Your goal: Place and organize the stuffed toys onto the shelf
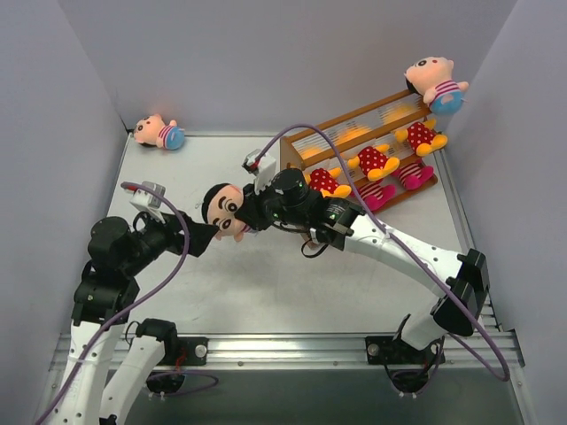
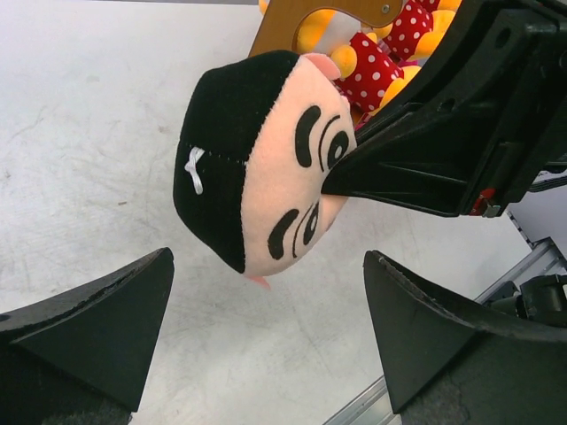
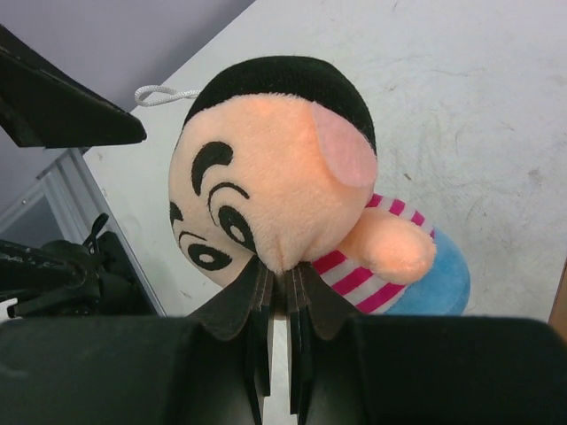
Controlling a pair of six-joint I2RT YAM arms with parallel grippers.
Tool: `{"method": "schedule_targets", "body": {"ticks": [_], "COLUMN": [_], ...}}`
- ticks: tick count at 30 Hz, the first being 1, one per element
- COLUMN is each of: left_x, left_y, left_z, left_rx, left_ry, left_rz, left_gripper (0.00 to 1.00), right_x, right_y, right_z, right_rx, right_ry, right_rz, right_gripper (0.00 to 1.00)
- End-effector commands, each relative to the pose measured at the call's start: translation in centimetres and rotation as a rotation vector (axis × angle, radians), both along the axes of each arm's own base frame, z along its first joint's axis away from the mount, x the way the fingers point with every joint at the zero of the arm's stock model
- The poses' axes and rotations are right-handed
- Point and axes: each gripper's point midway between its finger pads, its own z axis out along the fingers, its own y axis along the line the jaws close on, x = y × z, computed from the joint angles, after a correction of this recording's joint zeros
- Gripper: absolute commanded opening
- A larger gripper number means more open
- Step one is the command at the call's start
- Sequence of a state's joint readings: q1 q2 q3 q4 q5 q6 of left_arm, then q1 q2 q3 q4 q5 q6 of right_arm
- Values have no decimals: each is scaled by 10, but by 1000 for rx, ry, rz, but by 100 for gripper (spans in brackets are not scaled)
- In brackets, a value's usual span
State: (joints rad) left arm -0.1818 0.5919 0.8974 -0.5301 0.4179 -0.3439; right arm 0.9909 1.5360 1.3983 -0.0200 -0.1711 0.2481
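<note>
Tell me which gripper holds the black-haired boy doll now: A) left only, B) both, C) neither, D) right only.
D: the right gripper is pinched shut on the face of the boy doll, while the left gripper is wide open, not touching it.

One doll point(image 1: 159, 133) lies well left of the shelf point(image 1: 291, 152), another doll point(image 1: 436, 84) atop it.

Grey counter point(image 1: 266, 292) ahead of me carries the shelf point(image 1: 354, 118) far right, polka-dot bears point(image 1: 376, 161) on its tiers, and one boy doll point(image 1: 159, 133) lying far left.
</note>
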Motion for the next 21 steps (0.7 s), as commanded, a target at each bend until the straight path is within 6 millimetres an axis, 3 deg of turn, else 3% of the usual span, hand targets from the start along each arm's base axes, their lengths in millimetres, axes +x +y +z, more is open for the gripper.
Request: {"method": "schedule_targets", "body": {"ticks": [1, 9, 13, 16, 17, 18, 21], "left_x": [5, 22, 27, 26, 26, 25, 25], "left_y": [-7, -8, -9, -14, -15, -16, -17], "left_z": [16, 8, 11, 16, 17, 19, 22], "left_rx": [-46, -107, -121, -144, -151, -160, -174], "left_ry": [-77, -80, -105, -130, -132, -133, -134], "left_rz": [-26, 17, 22, -6, -10, -14, -16], "left_gripper": [96, 95, 88, 71, 62, 46, 17], "right_x": [-6, -11, -13, -14, -14, -14, -14], "right_y": [2, 7, 9, 9, 10, 10, 10], "right_z": [42, 48, 49, 50, 49, 49, 50], "right_rx": [166, 220, 244, 260, 261, 264, 273], "right_ry": [19, 43, 55, 63, 66, 69, 64], "right_rz": [-2, 20, 24, 27, 27, 28, 29], "right_gripper": [0, 0, 0, 0, 0, 0, 0]}}
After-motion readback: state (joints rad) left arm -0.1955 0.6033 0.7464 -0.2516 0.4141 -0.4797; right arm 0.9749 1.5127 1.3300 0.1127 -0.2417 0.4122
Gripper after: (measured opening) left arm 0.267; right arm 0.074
